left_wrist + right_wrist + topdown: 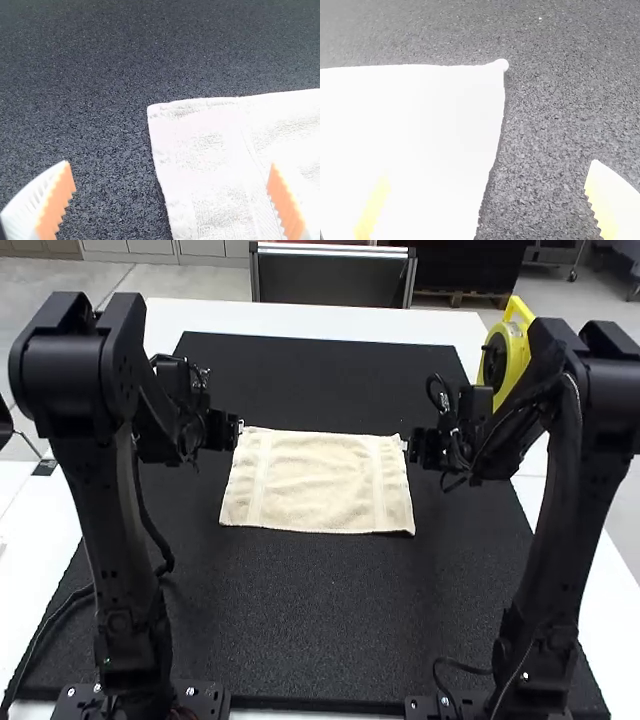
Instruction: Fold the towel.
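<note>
A dark cable (pixel 160 540) loops beside the left arm (pixel 105 500) on the black mat. The left gripper (pixel 240 427), fingers wide apart and empty, is at the far left corner of the cream towel (pixel 315 480), spread on a black mat (pixel 320 375). The right gripper (pixel 404 444), also wide open and empty, is at its far right corner; beyond, the right arm (pixel 560 510) partly hides a yellow reel (pixel 512 345).

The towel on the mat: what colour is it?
The towel is a plain cream or pale beige, seen best in the high view.
</note>
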Controlling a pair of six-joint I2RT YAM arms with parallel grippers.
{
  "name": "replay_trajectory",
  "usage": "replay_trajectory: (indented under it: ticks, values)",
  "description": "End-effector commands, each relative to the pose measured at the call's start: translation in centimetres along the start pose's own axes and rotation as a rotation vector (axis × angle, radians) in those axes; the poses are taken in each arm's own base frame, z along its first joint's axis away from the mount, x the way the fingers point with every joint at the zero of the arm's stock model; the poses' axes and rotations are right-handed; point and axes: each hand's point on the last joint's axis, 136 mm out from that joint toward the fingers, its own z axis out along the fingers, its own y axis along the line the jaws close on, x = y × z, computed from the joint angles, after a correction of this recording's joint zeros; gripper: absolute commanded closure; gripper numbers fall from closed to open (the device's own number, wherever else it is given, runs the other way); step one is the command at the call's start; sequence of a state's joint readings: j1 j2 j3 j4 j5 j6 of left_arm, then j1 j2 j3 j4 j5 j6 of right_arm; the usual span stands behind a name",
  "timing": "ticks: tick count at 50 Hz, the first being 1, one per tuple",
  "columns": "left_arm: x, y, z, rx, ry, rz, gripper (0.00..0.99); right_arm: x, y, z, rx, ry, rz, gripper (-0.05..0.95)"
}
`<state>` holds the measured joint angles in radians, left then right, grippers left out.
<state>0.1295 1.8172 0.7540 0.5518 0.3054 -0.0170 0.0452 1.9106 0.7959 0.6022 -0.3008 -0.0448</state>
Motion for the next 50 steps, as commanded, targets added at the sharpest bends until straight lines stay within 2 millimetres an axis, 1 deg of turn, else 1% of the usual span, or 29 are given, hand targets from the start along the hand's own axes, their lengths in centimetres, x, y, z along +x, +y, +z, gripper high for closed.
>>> replay_trajectory:
  ticks: [1, 9, 19, 27, 37, 42, 50]
  values:
    - [-0.3, 0.1, 1.0, -0.004, -0.004, -0.011, 0.093, -1.1, 1.0, 1.0, -0.017, -0.023, -0.013, 0.0]
    - [-0.2, 0.4, 2.1, 0.0, 0.004, -0.026, 0.093, -1.4, 1.1, 1.9, -0.022, -0.029, -0.013, 0.0]
    - [0.1, 1.0, 4.0, -0.001, 0.024, -0.031, 0.093, -1.7, 0.8, 3.1, -0.023, -0.035, -0.015, 0.0]
    - [-0.2, 1.4, 5.3, 0.0, 0.029, -0.024, 0.095, -2.3, 0.6, 4.0, -0.023, -0.045, -0.018, 0.0]
    - [-0.3, 1.8, 6.5, -0.002, 0.032, -0.019, 0.09, -2.7, 0.3, 5.0, -0.025, -0.051, -0.02, 0.0]
    - [0.2, 1.9, 7.0, -0.001, 0.048, -0.021, 0.089, -2.5, 0.2, 5.5, -0.025, -0.045, -0.018, 0.0]
    - [0.5, 2.2, 7.9, 0.001, 0.061, -0.005, 0.092, -2.4, -0.1, 6.3, -0.025, -0.042, -0.016, 0.0]
